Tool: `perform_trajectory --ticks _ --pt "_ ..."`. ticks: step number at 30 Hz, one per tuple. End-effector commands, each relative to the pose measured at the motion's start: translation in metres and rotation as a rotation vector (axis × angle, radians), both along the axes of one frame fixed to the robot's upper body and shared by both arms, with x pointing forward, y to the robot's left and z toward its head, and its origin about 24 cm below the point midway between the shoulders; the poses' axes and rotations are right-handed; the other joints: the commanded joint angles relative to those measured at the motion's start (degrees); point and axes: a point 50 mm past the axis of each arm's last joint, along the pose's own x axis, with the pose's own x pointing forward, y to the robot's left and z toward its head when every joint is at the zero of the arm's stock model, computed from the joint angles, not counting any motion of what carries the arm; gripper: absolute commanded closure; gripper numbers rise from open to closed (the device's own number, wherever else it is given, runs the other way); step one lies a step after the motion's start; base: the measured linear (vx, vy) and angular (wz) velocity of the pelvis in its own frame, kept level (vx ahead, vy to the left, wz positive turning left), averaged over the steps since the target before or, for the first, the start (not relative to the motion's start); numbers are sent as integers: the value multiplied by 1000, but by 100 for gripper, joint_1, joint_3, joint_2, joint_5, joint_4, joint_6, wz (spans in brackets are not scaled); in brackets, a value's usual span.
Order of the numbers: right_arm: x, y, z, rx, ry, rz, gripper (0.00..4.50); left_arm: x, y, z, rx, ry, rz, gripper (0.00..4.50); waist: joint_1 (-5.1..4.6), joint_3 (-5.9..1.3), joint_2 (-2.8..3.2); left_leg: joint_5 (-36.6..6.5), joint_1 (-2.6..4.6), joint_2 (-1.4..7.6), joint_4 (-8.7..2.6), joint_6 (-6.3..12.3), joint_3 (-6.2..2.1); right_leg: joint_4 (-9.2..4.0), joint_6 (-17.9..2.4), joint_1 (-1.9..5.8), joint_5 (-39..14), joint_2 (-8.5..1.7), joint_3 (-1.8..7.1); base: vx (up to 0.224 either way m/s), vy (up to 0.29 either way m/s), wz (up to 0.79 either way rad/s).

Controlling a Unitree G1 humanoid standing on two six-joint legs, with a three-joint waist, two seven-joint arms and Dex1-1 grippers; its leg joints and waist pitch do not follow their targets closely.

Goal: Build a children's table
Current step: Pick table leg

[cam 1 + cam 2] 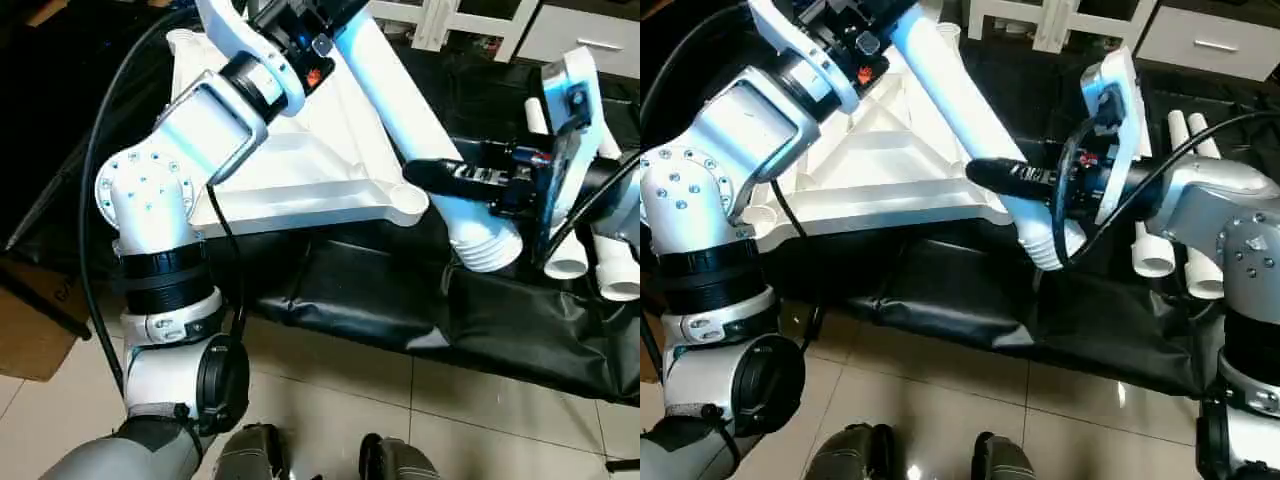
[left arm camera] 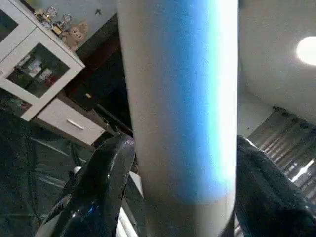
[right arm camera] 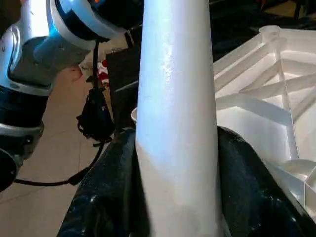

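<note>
We see the white table top [image 1: 300,170] lying underside up on black sheeting [image 1: 400,300], its raised ribs and a round corner socket [image 1: 408,200] showing. A long tapered white leg [image 1: 970,110] slants across that corner, its ridged end just past it. Our left tool [image 1: 300,25] straddles its upper part; whether it grips, we cannot tell. Our right tool [image 1: 985,172] clamps it near the ridged end. Spare legs [image 1: 590,255] lie beyond.

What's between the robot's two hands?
A long white leg spans from the left hand to the right hand, slanting over the tabletop, seen in both eye views.
</note>
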Motion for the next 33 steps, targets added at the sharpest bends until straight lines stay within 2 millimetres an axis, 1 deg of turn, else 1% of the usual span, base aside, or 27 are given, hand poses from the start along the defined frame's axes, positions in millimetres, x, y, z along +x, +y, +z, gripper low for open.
perform_trajectory --ticks 1,3,4,5,7,8,10,11,13,16,20,22,24,26,28,30,33 --pt "-2 -1 2 -14 -24 1 266 -2 -3 0 16 7 -14 167 6 -653 -73 115 268 380 -365 464 -245 -333 -1456 398 -242 -434 211 0 0 0" --pt "-1 -1 2 -17 -26 -2 266 -2 -3 -1 16 8 -17 171 5 -652 -75 118 267 380 -365 475 -244 -335 -1453 397 -253 -435 211 0 0 0" --pt "-1 -2 2 -19 -27 -3 266 -2 -3 -1 15 11 -19 185 4 -650 -75 107 267 380 -365 472 -243 -338 -1450 395 -274 -432 211 0 0 0" --pt "-1 -1 2 -22 -29 -4 266 -2 -3 -1 13 11 -21 209 6 -655 -74 123 271 382 -363 474 -244 -332 -1452 396 -269 -433 209 0 0 0" --pt "-1 -1 2 -24 -30 -4 266 -2 -4 -1 11 12 -24 212 6 -651 -68 124 271 382 -363 476 -244 -334 -1459 391 -263 -430 208 0 0 0" --pt "-1 -1 2 -24 -31 -4 266 -2 -4 -1 11 11 -26 220 4 -655 -80 134 270 378 -360 486 -242 -329 -1460 396 -241 -429 209 0 0 0" --pt "-1 -1 2 -26 -31 -5 266 -2 -4 -1 10 13 -23 251 5 -655 -76 151 270 380 -359 498 -241 -327 -1464 394 -220 -429 209 0 0 0" --pt "-1 -1 2 -28 -31 -6 266 -2 -4 -1 9 15 -21 257 2 -651 -75 123 272 380 -359 498 -241 -334 -1455 392 -259 -426 209 0 0 0" --pt "0 -1 2 -31 -33 -8 266 -2 -4 -1 7 16 -21 260 5 -650 -76 123 273 380 -360 488 -239 -336 -1469 393 -254 -428 211 0 0 0" --pt "0 0 2 -33 -35 -10 266 -2 -4 -1 5 14 -25 277 3 -657 -72 143 272 382 -357 501 -243 -327 -1468 397 -225 -428 209 0 0 0" --pt "0 1 2 -36 -38 -13 266 -2 -4 -1 16 9 -25 278 5 -663 -74 145 270 379 -354 504 -241 -325 -1469 401 -220 -427 207 0 0 0" --pt "1 1 2 -44 -55 -30 266 -2 -3 -1 73 -17 -10 278 6 -666 -71 142 270 380 -354 500 -243 -326 -1459 400 -237 -428 207 0 0 0" --pt "3 2 1 -45 -71 -43 266 -3 -4 -2 139 -46 7 278 6 -681 -59 198 285 384 -355 503 -247 -313 -1396 380 -276 -419 197 0 0 0" --pt "4 3 1 -41 -83 -51 196 -4 -6 -3 183 -71 9 278 3 -681 -58 211 276 386 -353 496 -242 -310 -1399 391 -227 -433 204 0 0 0" --pt "6 4 0 -42 -85 -59 191 -8 -10 -3 219 -101 -6 278 5 -697 -52 273 287 404 -354 494 -248 -292 -1425 385 -142 -432 201 0 0 0" --pt "7 5 0 -47 -90 -66 164 -11 -14 -1 230 -122 -26 280 9 -699 -49 241 288 394 -350 464 -233 -296 -1429 389 -156 -430 203 0 0 0" --pt "8 6 -1 -60 -95 -57 145 -12 -18 2 234 -142 -44 282 9 -705 -59 222 274 385 -350 428 -232 -285 -1476 407 -83 -433 203 0 0 0"
